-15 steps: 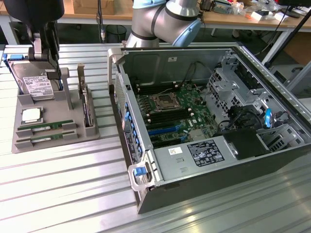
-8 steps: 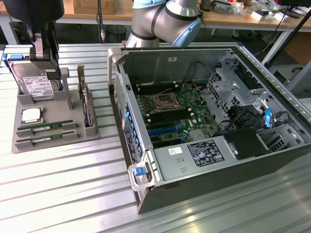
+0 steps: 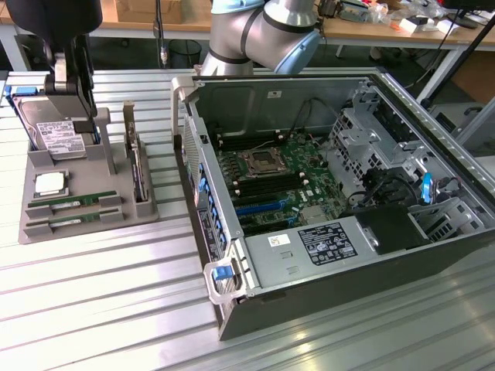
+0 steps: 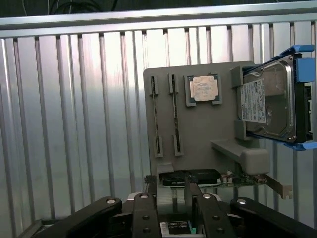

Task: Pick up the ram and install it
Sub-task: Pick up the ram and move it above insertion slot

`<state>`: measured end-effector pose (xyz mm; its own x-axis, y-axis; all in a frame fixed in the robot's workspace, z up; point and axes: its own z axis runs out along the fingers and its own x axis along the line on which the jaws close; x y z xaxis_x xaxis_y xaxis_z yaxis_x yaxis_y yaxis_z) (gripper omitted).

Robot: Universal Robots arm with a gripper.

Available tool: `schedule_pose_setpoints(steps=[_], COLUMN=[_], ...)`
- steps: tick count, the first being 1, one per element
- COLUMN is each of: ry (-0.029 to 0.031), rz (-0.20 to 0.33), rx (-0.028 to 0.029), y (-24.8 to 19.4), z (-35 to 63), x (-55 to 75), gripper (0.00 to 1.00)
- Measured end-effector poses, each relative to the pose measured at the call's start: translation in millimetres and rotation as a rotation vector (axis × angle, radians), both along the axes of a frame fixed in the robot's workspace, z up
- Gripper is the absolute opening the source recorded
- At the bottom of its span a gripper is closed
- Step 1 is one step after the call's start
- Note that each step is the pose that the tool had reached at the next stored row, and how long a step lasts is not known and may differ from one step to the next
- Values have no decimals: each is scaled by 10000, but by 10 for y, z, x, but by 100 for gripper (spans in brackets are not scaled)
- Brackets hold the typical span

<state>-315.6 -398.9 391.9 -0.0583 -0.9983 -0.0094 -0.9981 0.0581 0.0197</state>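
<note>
My gripper [image 4: 176, 192] stood part open, and I saw nothing held in it. It hung above the grey tray [image 4: 203, 130]. Beyond the expansion card the ram [image 4: 155, 116] sat on edge in its slot, a second stick [image 4: 174, 116] beside it. The hard drive [image 4: 267, 101] stood off to one side. I judged this the approach, the pick not yet made. Gripping would call for centring squarely over one thin edge. The tray rested on a ribbed metal table [image 3: 116, 294], with the open computer case [image 3: 325, 305] well apart and a cluttered wooden bench [image 3: 363, 29] behind.
</note>
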Motion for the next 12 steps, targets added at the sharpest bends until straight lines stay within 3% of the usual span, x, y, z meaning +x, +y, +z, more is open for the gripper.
schedule_pose_setpoints(steps=[12], ry=[0], rz=[-1], rx=[24], y=[0], z=[-79], x=[-1], gripper=[36])
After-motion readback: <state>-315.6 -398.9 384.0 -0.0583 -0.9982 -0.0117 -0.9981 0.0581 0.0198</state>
